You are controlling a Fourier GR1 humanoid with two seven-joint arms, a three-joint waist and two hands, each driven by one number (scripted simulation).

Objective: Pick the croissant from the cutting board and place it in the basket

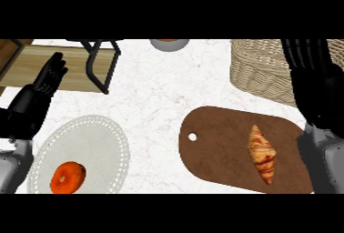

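A golden-brown croissant (263,154) lies crosswise on the right part of a dark brown cutting board (215,150) with a small hole near its left end. A woven wicker basket (259,68) stands at the upper right. My right hand (310,73) is at the right edge, fingers straight and pointing up, lying over the basket's right side and just right of the board; it holds nothing. My left hand (47,79) shows at the far left, open with fingers up, away from the board.
A white lace-edged plate (94,136) at lower left carries an orange donut (68,177). A wooden piece (40,63) with a black metal frame (101,68) sits at upper left. A grey bowl (169,44) peeks in at the top centre.
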